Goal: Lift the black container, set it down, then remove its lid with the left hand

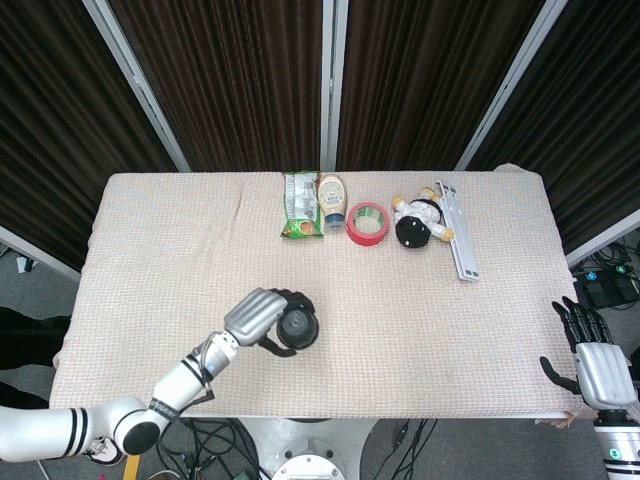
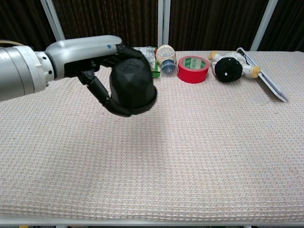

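My left hand [image 1: 262,317] [image 2: 97,61] grips the black container [image 1: 298,327] [image 2: 133,85] from its side and top, fingers wrapped around it. In the chest view the container hangs above the cloth, with a soft shadow under it. Its faceted dark body faces the camera, and I cannot make out the lid apart from the body. My right hand [image 1: 590,358] sits at the table's front right corner, off the cloth, fingers spread and holding nothing.
Along the far edge lie a green snack packet [image 1: 298,205], a mayonnaise bottle [image 1: 333,199], a red tape roll [image 1: 368,223], a black-and-white plush toy [image 1: 418,221] and a grey strip [image 1: 459,231]. A beige woven cloth [image 1: 420,320] covers the table.
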You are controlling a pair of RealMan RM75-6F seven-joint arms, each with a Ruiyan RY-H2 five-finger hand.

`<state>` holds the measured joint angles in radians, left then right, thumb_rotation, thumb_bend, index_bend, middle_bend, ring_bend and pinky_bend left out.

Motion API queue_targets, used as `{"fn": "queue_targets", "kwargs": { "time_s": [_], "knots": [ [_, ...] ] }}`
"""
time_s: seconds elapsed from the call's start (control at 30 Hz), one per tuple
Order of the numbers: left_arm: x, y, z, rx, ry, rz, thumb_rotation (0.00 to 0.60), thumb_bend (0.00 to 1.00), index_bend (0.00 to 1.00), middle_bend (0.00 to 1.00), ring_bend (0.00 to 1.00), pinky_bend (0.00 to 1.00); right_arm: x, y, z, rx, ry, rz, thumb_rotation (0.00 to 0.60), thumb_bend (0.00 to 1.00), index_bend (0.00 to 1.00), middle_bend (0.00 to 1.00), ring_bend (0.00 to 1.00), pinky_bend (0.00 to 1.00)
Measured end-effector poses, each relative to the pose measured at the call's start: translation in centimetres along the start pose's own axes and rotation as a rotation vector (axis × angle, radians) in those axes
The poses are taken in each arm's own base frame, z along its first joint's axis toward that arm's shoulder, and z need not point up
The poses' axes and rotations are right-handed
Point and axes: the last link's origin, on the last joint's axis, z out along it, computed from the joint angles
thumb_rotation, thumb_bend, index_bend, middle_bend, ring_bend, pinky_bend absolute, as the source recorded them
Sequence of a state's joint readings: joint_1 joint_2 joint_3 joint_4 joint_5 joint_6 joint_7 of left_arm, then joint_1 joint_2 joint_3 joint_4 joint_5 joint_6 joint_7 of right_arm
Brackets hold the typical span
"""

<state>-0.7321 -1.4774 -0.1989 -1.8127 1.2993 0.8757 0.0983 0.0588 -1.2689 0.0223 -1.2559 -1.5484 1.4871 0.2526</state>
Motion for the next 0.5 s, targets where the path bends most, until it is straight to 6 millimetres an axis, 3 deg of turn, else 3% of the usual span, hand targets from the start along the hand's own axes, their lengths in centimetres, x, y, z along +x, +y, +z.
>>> {"fn": "queue_targets", "kwargs": {
  "time_s": [0.07, 0.17, 0.27, 0.4, 0.5],
  "knots": [
    [0.1, 0.6, 0.0, -0.048, 0.015, 0.028, 0.6, 0.18, 0.33, 0.46, 0.35, 0.4, 0.0, 0.1, 0.1, -0.003, 0.0, 0.001, 0.6, 0.21, 0.0, 0.0, 0.0, 0.04],
    [0.8, -0.6, 0.6, -0.032, 0.047, 0.065, 0.6, 0.18, 0.33, 0.46, 0.35, 0.4, 0.0, 0.1, 0.1, -0.005, 0.001, 0.002, 0.6, 0.21, 0.0, 0.0, 0.0, 0.04],
    [2.3, -4.1, 1.7, 0.074, 0.09, 0.092, 0.6, 0.17, 0.33, 0.46, 0.35, 0.4, 0.1, 0.1, 0.1, -0.006, 0.005, 0.001, 0.6, 0.21, 0.0, 0.0, 0.0, 0.04],
    [6.5, -10.9, 3.1, 0.323, 0.194, 0.09, 0.6, 0.17, 0.33, 0.46, 0.35, 0.4, 0.0, 0.2, 0.1, -0.009, 0.004, 0.001, 0.6, 0.21, 0.0, 0.0, 0.0, 0.04],
    [9.7, -14.9, 3.2, 0.484, 0.284, 0.062, 0.6, 0.17, 0.33, 0.46, 0.35, 0.4, -0.1, 0.2, 0.1, -0.008, -0.002, 0.0, 0.6, 0.21, 0.0, 0.0, 0.0, 0.04]
  ]
}}
